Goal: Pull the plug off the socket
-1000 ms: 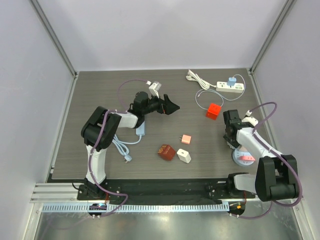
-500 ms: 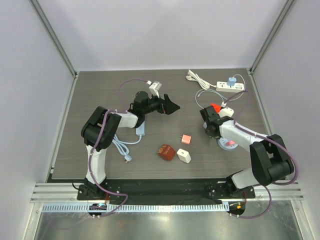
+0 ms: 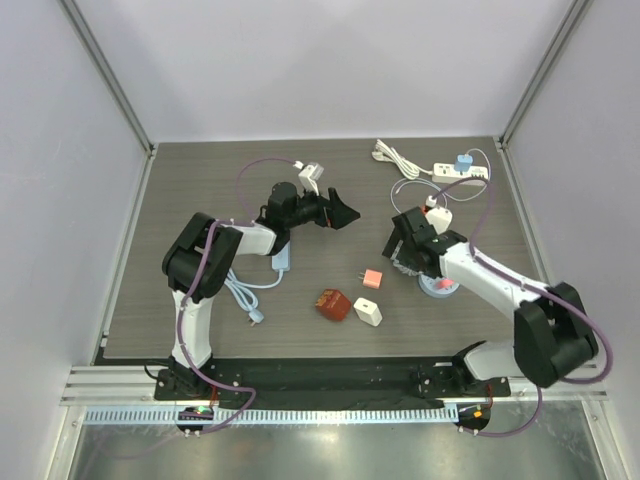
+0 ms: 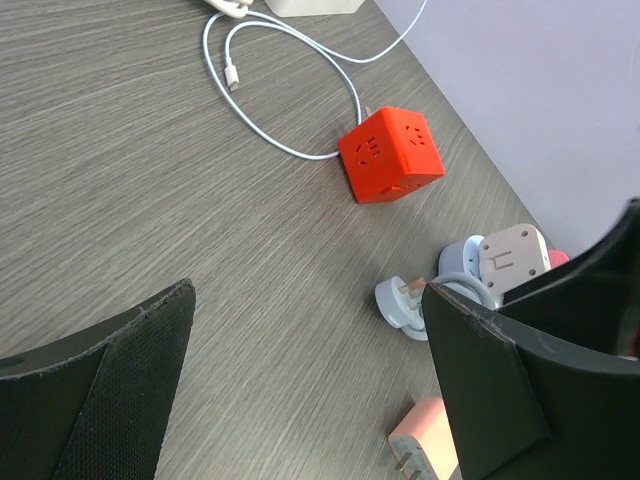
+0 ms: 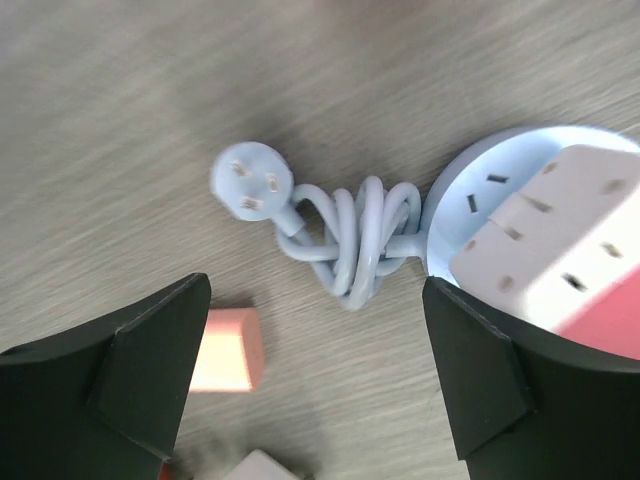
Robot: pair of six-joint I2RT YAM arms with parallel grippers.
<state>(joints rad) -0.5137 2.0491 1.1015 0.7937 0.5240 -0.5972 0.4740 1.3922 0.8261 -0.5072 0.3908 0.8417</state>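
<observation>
The white plug [image 5: 545,225] sits in the round socket [image 5: 470,185], which rests on the table [image 3: 200,190] right of centre. In the right wrist view both lie at the far right, just beyond the tip of one of the right fingers [image 5: 490,380], not in the gap. Those fingers are spread wide and hold nothing. Ahead of the gap lies the socket's bundled cord [image 5: 355,245], and a pink adapter [image 5: 230,350] lies near the other finger. A red cube [image 4: 392,155] lies beyond the socket, with a power strip [image 3: 462,176] near the far edge. The left fingers [image 4: 110,400] are also spread wide and empty, above the table and well apart from the socket
</observation>
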